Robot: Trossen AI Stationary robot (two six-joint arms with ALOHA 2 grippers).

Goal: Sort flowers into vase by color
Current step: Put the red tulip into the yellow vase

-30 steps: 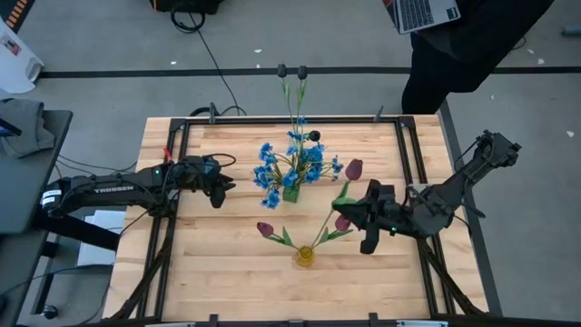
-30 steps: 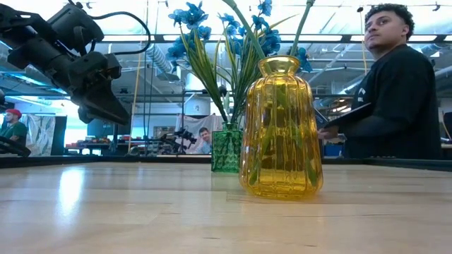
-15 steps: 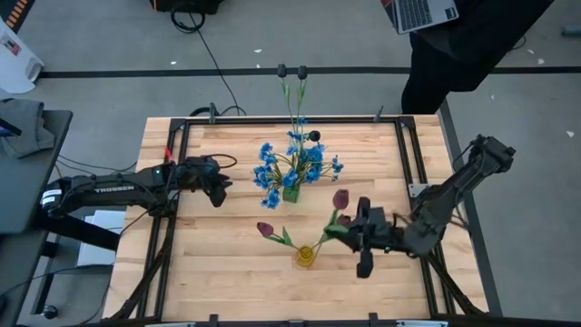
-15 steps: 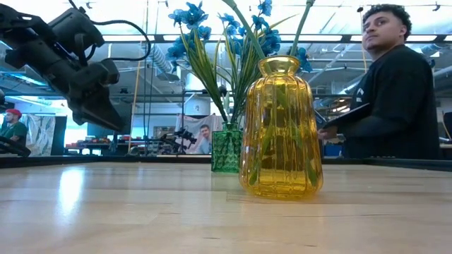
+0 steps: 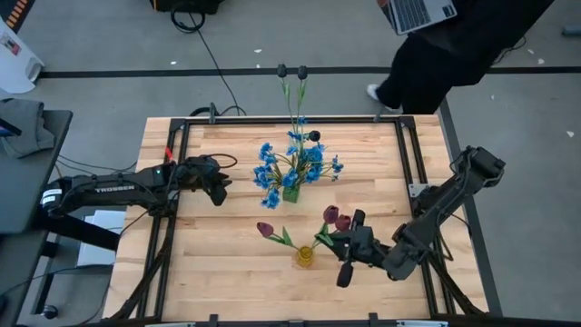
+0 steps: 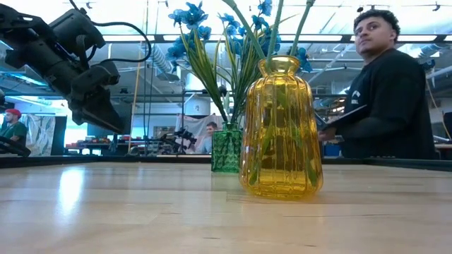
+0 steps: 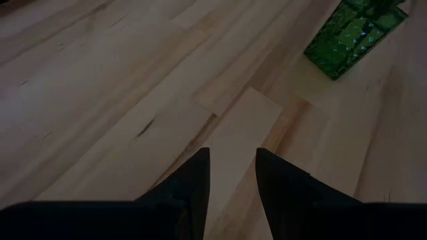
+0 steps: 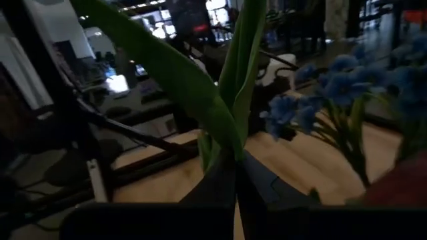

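Right gripper (image 5: 347, 247) clamps a red tulip stem (image 8: 230, 127) low, feeding it into the yellow vase (image 5: 304, 256). Blue flowers (image 5: 289, 163) fill the green vase (image 5: 290, 193). Left gripper (image 5: 218, 188) hovers part-open, empty, over the surface (image 5: 227, 272).

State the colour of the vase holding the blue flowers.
Green: the vase with the blue flowers is faceted green glass, seen best in the low view.
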